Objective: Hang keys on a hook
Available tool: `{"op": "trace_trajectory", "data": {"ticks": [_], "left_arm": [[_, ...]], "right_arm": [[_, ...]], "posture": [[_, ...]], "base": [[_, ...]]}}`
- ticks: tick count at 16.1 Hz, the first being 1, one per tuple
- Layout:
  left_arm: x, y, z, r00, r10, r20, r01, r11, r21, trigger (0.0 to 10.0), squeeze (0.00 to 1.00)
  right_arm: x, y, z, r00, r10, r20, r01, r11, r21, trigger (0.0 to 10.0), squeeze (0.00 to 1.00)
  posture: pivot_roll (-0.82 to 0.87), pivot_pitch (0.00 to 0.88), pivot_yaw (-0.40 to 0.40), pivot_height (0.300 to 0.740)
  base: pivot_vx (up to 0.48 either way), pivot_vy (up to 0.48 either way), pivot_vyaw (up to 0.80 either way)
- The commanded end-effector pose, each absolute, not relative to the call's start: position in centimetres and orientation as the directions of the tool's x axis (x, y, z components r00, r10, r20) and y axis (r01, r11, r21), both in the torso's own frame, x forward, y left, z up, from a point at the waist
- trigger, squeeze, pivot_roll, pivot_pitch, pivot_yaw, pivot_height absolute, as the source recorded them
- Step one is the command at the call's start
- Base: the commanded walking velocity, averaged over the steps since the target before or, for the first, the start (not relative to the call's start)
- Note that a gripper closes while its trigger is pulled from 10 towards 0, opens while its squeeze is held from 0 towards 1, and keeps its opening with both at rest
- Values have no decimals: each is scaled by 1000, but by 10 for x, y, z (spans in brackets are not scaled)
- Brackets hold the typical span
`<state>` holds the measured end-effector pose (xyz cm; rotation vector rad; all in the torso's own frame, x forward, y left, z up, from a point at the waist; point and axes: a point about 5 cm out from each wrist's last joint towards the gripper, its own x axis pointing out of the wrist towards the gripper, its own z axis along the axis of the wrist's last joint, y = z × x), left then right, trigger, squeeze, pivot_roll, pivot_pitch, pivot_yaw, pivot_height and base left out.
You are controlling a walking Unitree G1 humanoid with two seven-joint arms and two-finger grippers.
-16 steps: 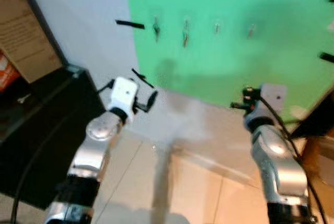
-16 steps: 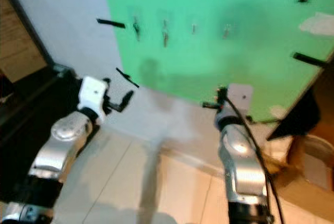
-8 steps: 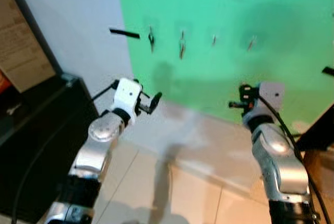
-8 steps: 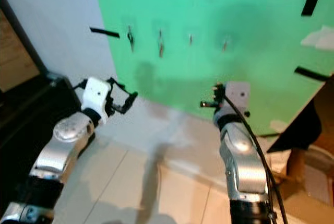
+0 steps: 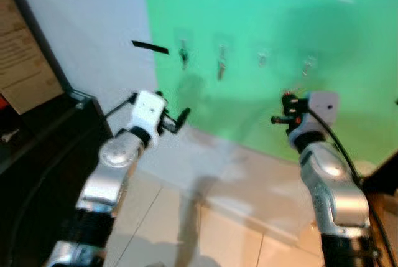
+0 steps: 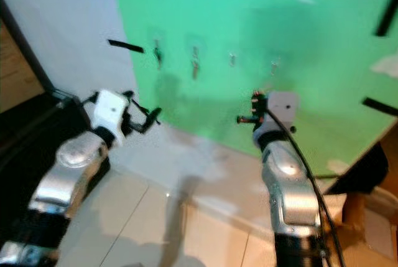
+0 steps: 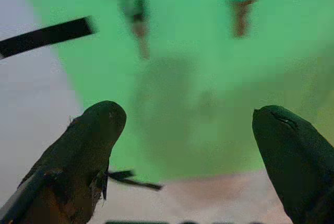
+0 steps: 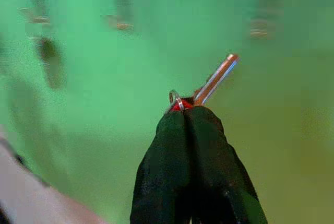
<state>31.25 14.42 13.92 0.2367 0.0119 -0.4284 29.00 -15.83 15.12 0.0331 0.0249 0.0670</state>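
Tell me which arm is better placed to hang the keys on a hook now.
The right. The right gripper is shut on the keys, facing the hooks on the green board. The left gripper is open.

Key, copper-toned shaft with a small ring and a red tag at its base, pinched between my closed right fingertips and tilted up and away from them, short of the green board. Hooks stand in a row on that board; two on my left carry hanging items.
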Motion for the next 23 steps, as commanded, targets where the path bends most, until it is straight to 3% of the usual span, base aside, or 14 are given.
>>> {"op": "trace_trajectory", "data": {"ticks": [1, 5, 8, 11, 13, 15, 19, 23], "left_arm": [[311, 146, 140, 910, -410, -65, 414, 882, 225, 10000, 0], [309, 146, 143, 890, -451, -69, 453, 858, 243, 10000, 0], [305, 142, 152, 826, -560, -69, 560, 800, 216, 10000, 0], [299, 131, 158, 703, -704, -97, 709, 683, 179, 10000, 0], [294, 124, 160, 577, -803, -149, 814, 550, 187, 10000, 0], [293, 125, 161, 553, -817, -164, 831, 525, 183, 10000, 0], [286, 119, 163, 479, -860, -178, 877, 458, 146, 10000, 0], [285, 118, 164, 460, -869, -183, 887, 440, 139, 10000, 0]], "right_arm": [[290, -153, 159, 996, 94, 14, -94, 995, 21, 10000, 0], [290, -158, 162, 998, 59, 32, -61, 995, 78, 10000, 0], [292, -162, 165, 997, 75, 37, -77, 995, 64, 10000, 0], [296, -161, 166, 992, 129, 9, -129, 991, 19, 10000, 0], [301, -163, 171, 987, 160, 6, -160, 987, -8, 10000, 0], [303, -166, 173, 986, 166, -22, -167, 985, -44, 10000, 0], [310, -175, 184, 991, 136, 11, -137, 990, 31, 10000, 0], [314, -172, 186, 984, 175, 14, -176, 982, 63, 10000, 0]], "posture": [[-55, 0, 0, 740], [-42, 0, -9, 740], [-37, 0, -7, 740], [-40, 0, 0, 740], [-44, 0, 6, 740], [-47, 0, 12, 740], [-58, 0, 29, 740], [-57, 0, 34, 740]], "base": [[292, 0, 663], [277, 0, 400], [0, 0, 0], [0, 0, 0], [0, 0, 0], [0, 0, 0], [0, 0, 0], [0, 0, 0]]}}
